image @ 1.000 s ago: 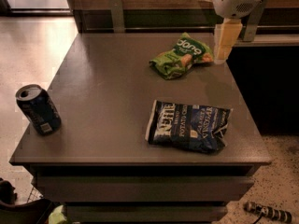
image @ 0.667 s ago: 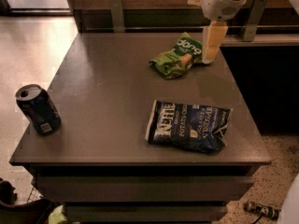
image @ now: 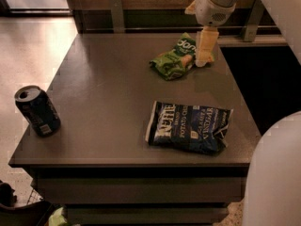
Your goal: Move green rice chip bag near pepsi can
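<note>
Near the front of the gray table (image: 108, 98) lies the dark blue Kettle potato chip bag (image: 188, 127), flat on the top. Far to the left of the Kettle bag, by the table's left edge, the pepsi can (image: 37, 111) stands up. Behind the Kettle bag, toward the back of the table, the green rice chip bag (image: 175, 59) lies crumpled, well apart from the can. Also behind the Kettle bag, the gripper (image: 206, 51) hangs down at the green bag's right edge, and whether it is touching the bag cannot be told. Whether the gripper is open or closed cannot be told either.

The robot looks to be at the reaching step, and the green bag is not lifted yet. Next it needs a good hold on the green bag, then a lift and a carry left to the can.

Since a second ago, the gripper has slid left, closer to the green bag. Both bags and the can have stayed put.
</note>
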Motion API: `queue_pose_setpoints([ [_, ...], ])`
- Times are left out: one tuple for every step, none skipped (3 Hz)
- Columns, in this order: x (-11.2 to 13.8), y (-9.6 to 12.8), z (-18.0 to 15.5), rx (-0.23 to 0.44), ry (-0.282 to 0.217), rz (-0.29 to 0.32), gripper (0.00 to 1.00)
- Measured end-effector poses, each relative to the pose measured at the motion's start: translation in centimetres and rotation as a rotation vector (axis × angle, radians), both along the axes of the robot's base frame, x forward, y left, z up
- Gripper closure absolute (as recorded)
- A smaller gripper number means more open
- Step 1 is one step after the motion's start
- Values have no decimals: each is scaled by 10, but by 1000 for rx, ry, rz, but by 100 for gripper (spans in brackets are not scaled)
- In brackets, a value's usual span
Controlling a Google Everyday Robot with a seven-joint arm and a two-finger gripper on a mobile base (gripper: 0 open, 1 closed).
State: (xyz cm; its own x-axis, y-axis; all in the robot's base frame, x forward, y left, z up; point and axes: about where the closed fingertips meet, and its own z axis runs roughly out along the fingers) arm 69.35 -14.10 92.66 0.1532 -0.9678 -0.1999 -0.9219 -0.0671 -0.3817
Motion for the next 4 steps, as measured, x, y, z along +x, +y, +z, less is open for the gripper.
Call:
queue_pose_setpoints([
  [6, 1, -15, 12, 33, -17, 0],
  [22, 4, -53, 46, 96, -35, 0],
  [37, 13, -81, 94, 133, -31, 0],
  [49, 26, -104, 135, 159, -16, 11],
])
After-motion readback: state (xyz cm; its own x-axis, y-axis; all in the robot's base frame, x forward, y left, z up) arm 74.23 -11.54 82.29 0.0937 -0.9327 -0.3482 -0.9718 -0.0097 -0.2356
